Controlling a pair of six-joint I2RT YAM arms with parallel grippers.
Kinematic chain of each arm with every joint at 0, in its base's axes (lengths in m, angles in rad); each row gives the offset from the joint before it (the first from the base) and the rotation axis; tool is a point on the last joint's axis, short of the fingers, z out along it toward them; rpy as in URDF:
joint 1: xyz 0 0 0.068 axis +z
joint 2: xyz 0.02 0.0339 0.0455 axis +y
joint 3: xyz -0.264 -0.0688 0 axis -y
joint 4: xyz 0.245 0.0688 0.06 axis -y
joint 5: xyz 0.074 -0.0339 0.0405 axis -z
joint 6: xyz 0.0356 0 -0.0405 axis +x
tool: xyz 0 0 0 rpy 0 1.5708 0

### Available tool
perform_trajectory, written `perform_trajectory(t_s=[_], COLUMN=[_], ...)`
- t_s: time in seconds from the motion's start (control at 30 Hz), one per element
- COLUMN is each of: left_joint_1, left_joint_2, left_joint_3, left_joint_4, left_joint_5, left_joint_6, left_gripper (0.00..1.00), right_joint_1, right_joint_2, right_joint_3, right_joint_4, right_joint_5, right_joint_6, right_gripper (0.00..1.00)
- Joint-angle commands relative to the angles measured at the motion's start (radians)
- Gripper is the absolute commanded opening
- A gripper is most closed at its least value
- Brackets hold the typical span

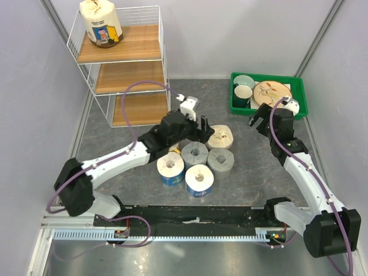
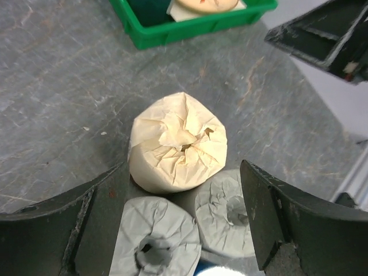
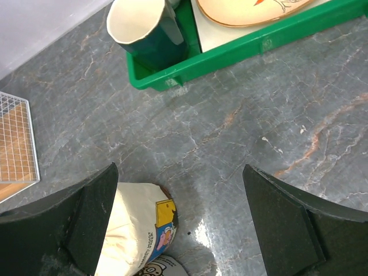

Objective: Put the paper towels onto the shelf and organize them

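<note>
Paper towels (image 1: 194, 153), all in crinkled plastic wrap, sit in two places in the top view. One cream roll with a cartoon print (image 1: 100, 23) stands on the top board of the shelf (image 1: 135, 49). A second cream roll (image 1: 221, 137), two grey rolls (image 1: 221, 162) and two white-and-blue rolls (image 1: 171, 168) are clustered upright on the tabletop (image 1: 253, 172).

The left wrist view shows the left jaws spread wide and gripping nothing. The second cream roll (image 2: 177, 144), its wrap gathered at the top, is ahead between them, with the grey rolls (image 2: 227, 213) nearer.

In the right wrist view the right jaws are also spread and hold nothing. They are over bare tabletop (image 3: 241, 126), with the second cream roll beside one finger and the green tray (image 3: 259, 43) beyond.
</note>
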Motion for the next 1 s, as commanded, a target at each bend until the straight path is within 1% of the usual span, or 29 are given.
perform_trajectory(t_s=[0.0,0.17,0.57,0.7,0.9,0.97], left_joint_1=[-0.059,-0.068,-0.079,-0.086,-0.088,-0.086], left_joint_2=[0.122,0.224,0.352,0.387,0.444,0.465], left_joint_3=[0.114,0.174,0.214,0.236,0.282,0.300], left_joint_4=[0.045,0.018,-0.025,-0.056,-0.104,-0.117], left_joint_5=[-0.182,-0.205,-0.201,-0.190,-0.191,-0.191], left_joint_6=[0.074,0.086,0.100,0.108,0.131,0.132], left_gripper=[0.84,0.84,0.84,0.79,0.76,0.72], right_joint_1=[-0.019,-0.030,-0.042,-0.045,-0.050,-0.050], right_joint_2=[-0.026,-0.032,-0.022,-0.018,-0.012,-0.011], right_joint_3=[0.002,0.004,-0.006,-0.006,-0.007,-0.007], right_joint_4=[0.007,0.004,0.004,0.005,0.005,0.007], right_joint_5=[-0.010,-0.018,-0.035,-0.033,-0.038,-0.041], right_joint_6=[0.011,0.002,0.005,0.003,0.005,0.006], right_gripper=[0.98,0.98,0.98,0.98,0.98,0.98])
